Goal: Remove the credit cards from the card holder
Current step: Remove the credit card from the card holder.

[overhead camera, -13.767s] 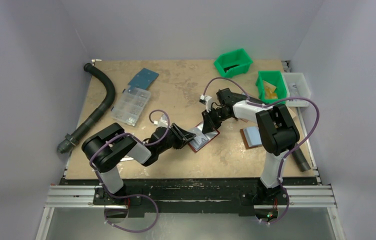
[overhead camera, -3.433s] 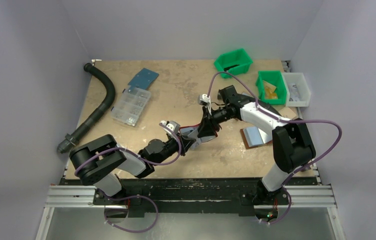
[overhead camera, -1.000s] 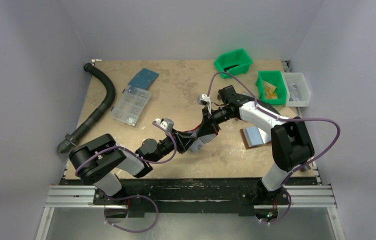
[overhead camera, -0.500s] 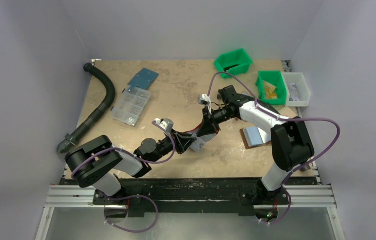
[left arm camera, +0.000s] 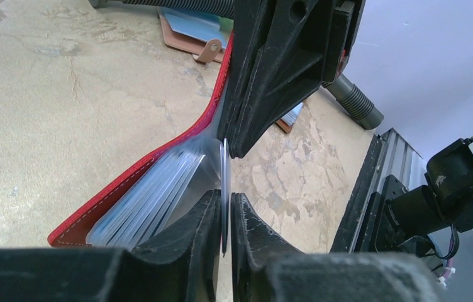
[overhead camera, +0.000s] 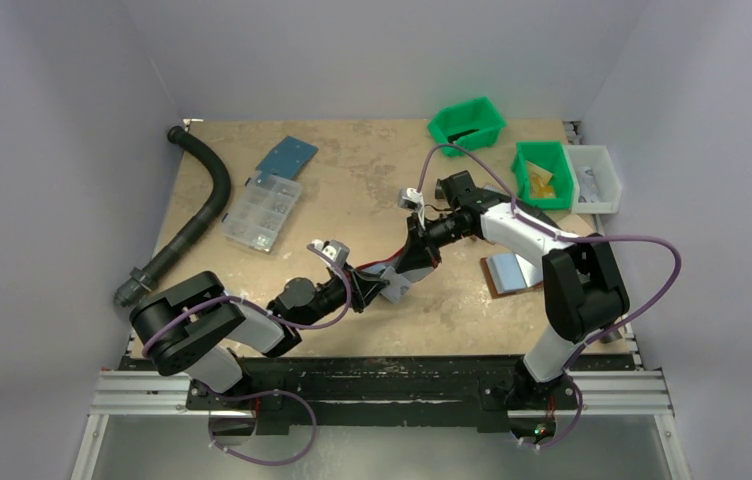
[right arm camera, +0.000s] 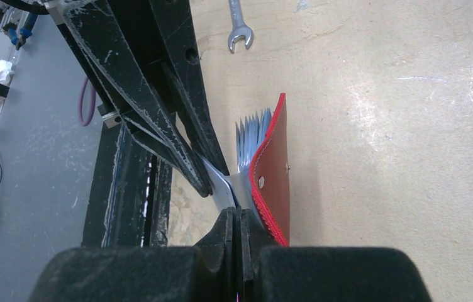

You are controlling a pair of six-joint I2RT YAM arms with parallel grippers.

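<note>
The card holder [overhead camera: 380, 271], maroon with a red stitched edge, is held up off the table by my right gripper. In the left wrist view its red cover [left arm camera: 134, 177] and fanned pale blue-grey pockets [left arm camera: 152, 198] show. My left gripper [left arm camera: 224, 207] is closing on the edge of a thin pale blue-grey credit card [left arm camera: 224, 170] that sticks out of the pockets. My right gripper [right arm camera: 238, 217] is shut on a pale pocket leaf beside the maroon cover [right arm camera: 276, 170]. In the top view the left gripper [overhead camera: 380, 290] and the right gripper [overhead camera: 410, 268] nearly touch. No tan-orange card shows.
A brown folder with a pale blue inside [overhead camera: 507, 270] lies right of the grippers. Two green bins [overhead camera: 467, 122] [overhead camera: 542, 170] and a white bin [overhead camera: 592, 178] stand at the back right. A clear parts box [overhead camera: 262, 210], a blue plate [overhead camera: 287, 155] and a black hose [overhead camera: 202, 200] are on the left. A wrench [right arm camera: 237, 28] lies on the table.
Earlier the card holder lay open on the table; now the right gripper holds it up. Over the last second the left gripper has shifted only slightly.
</note>
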